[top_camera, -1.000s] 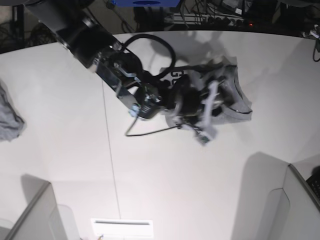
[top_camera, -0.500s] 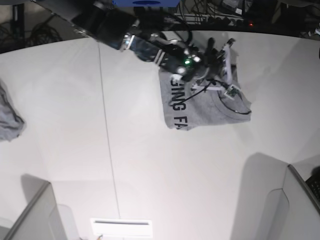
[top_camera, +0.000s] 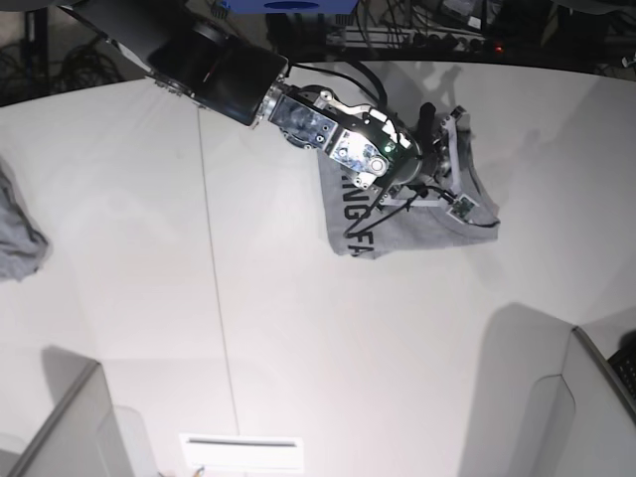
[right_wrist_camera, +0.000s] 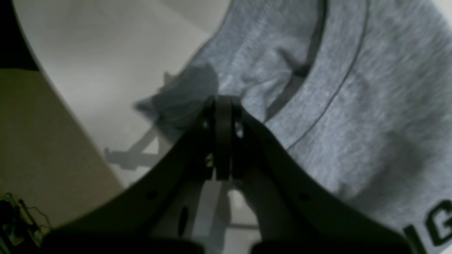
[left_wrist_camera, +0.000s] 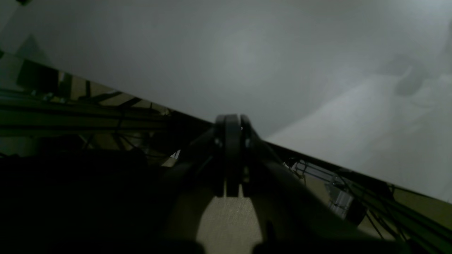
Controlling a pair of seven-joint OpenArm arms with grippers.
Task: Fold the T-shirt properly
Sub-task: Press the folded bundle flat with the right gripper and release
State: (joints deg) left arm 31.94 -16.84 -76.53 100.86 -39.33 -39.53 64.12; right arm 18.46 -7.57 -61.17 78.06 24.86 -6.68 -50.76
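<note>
Folded grey T-shirt (top_camera: pixel 412 224) on white surface (top_camera: pixel 298 338); right hand (right_wrist_camera: pixel 222 106) pressed together over its collar, arm covering part. Grey cloth lump (top_camera: pixel 18 234) far left. Left hand (left_wrist_camera: pixel 231 121) pressed together, holding nothing.

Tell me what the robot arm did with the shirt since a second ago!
The right claw swung from the T-shirt's near edge to its far side by the collar, uncovering the black letters, and snapped shut. Whether it pinches cloth is unclear. The shirt now lies flatter. The grey cloth lump at the table's edge stayed put.
</note>
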